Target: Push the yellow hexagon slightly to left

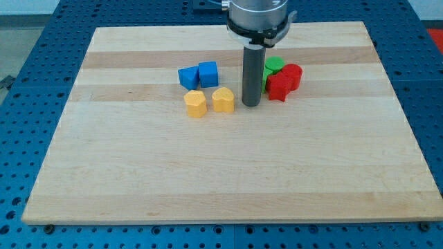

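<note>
Yellow hexagon (pixel 196 104) left of the tool, my tip (pixel 251 105); yellow block (pixel 223 100) between.

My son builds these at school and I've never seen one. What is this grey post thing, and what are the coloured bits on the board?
The grey post is a robot arm's rod; it grasps nothing and only pushes with my tip, which rests on the wooden board. The single camera looks down at the board at a slant. Left of my tip, close by, sit a yellow block and a second yellow block, with two blue blocks behind them. On the right, partly hidden by the rod, are green blocks and red blocks. Nothing is held.
</note>
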`<state>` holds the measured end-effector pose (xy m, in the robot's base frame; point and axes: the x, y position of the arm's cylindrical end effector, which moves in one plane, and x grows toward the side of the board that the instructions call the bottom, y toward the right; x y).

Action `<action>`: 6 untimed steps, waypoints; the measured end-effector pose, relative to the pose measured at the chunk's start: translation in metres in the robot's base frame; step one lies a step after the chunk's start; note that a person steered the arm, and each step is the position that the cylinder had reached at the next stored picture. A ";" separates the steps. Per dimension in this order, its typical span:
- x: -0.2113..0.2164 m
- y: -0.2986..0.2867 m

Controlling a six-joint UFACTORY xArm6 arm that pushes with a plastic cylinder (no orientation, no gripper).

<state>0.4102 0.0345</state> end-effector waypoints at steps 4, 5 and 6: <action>0.010 -0.131; 0.005 -0.132; -0.007 -0.132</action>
<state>0.4032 -0.0974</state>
